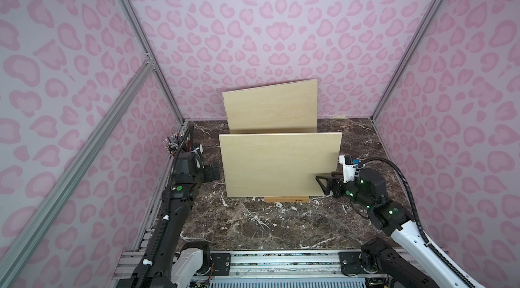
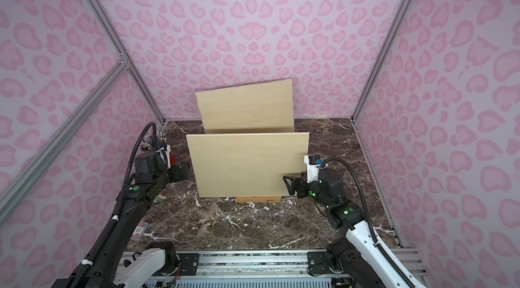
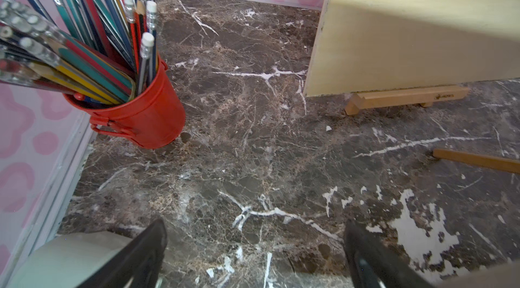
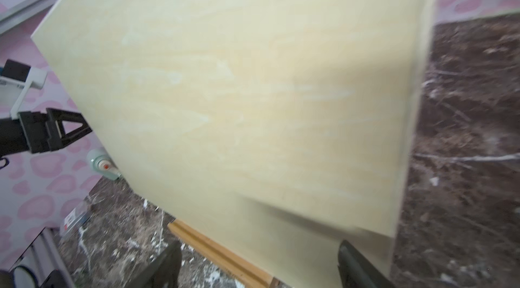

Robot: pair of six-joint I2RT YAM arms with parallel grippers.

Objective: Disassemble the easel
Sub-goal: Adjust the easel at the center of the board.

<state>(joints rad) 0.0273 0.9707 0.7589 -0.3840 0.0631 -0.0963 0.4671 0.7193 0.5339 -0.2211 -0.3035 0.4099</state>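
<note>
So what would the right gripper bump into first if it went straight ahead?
Most likely the front wooden board: the right gripper, jaws open, points at its lower corner, and the board fills the wrist view ahead. How close is unclear.

The walls (image 1: 267,19) are pale lilac with pink leopard-style blotches, and the tabletop (image 1: 253,224) is dark brown marble veined in white. The front board (image 1: 278,164) and rear board (image 1: 270,106) are pale yellowish wood, and the easel ledge (image 1: 287,200) is a warmer tan. The bucket (image 3: 146,115) is red, its pencils (image 3: 84,47) teal, navy, red and yellow.
</note>
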